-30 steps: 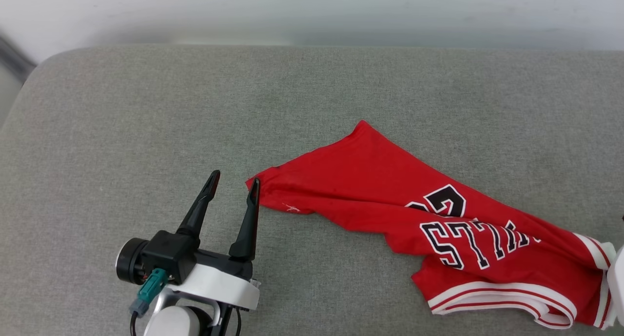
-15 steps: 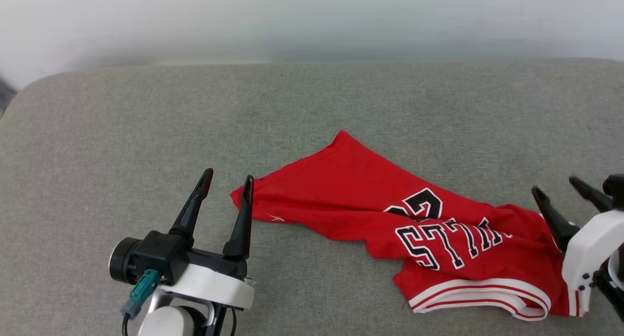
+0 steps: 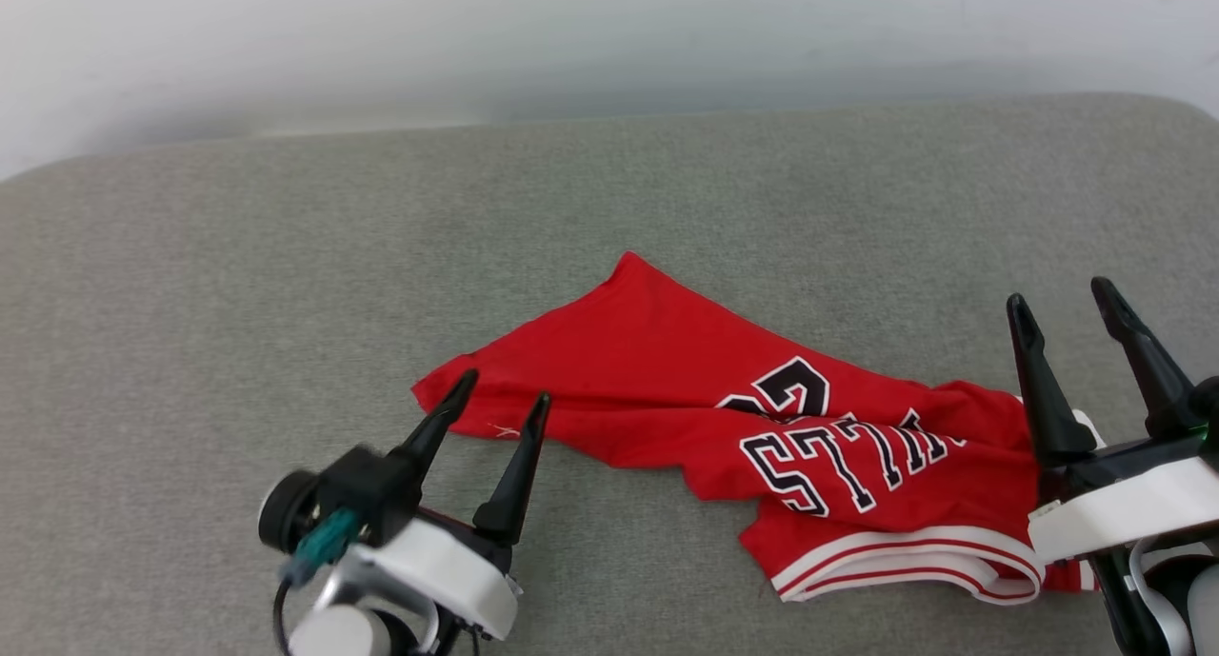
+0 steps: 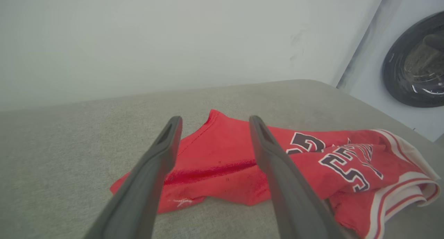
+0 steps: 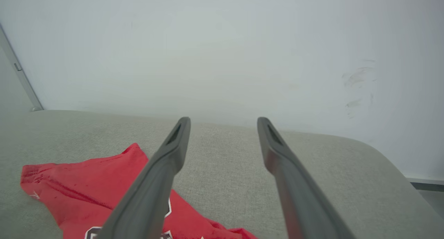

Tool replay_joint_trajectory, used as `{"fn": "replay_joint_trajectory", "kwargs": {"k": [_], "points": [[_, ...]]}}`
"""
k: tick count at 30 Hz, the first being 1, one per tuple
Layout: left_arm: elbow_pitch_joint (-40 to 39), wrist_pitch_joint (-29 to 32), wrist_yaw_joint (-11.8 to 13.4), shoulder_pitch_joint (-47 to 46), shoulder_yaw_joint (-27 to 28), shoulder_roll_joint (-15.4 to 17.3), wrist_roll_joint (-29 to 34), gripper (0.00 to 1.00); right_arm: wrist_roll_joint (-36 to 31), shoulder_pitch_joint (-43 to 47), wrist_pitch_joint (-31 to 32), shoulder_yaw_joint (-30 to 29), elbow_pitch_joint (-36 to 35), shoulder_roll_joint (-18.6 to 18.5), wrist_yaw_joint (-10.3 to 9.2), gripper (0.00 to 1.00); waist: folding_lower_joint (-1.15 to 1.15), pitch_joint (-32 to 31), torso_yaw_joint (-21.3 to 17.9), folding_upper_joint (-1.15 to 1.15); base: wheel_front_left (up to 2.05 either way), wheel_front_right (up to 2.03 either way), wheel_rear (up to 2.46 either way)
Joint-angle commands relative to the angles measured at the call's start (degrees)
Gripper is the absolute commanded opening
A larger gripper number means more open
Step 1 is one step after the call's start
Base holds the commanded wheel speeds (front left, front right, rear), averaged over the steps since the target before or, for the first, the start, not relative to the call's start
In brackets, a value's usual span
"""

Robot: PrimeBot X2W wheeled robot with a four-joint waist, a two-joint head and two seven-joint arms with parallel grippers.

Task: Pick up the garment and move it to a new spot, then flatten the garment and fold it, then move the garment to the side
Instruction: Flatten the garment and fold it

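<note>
**Jersey bunched on grey cushion; both grippers open, nothing held**

The jersey (image 3: 667, 389) is found lying on the cushion (image 3: 286, 256), right of centre in the head view. It is bunched and partly folded over itself, not spread flat. Plain red cloth is shown over its left half. Black, white-outlined lettering and a number are seen upside down on the right half, creased by a fold. A white band with red stripes is laid along the near right edge. One red corner is pointed toward the far wall (image 3: 571, 37); another is stretched out to the left.

The left gripper (image 3: 506, 387) is held at that left corner, its fingers spread apart with nothing clasped. Its tips are seen over the corner's edge, but no cloth is touched. In the left wrist view, red cloth is framed between and beyond the two fingers.

The right gripper (image 3: 1059, 292) is placed at the jersey's right end, fingers likewise wide apart and empty, tips over bare cushion. Its white body is overlapped with the striped trim in the head view. In the right wrist view the jersey is seen low on the left.

In the left wrist view a dark round door (image 4: 412, 65), probably a washing machine's, is noted beyond the cushion's rounded corner.
</note>
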Motion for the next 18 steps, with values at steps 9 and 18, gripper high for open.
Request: {"fn": "replay_joint_trajectory", "kwargs": {"k": [9, 18], "points": [[1.7, 32.6, -0.1, -11.3, -5.9, 9.6, -4.7, 1.00, -2.6, 0.3, -0.8, -0.8, -2.4, 2.8, -0.03, 1.00, 0.01, 4.5, -4.7, 0.00, 0.00, 0.00, 0.00], [3.6, 44.2, 2.1, -15.3, -7.1, 11.2, -3.6, 1.00, -3.3, 0.5, -1.5, -0.6, -1.8, 4.2, -0.03, 1.00, 0.01, 8.6, -6.4, 0.00, 0.00, 0.00, 0.00]]}}
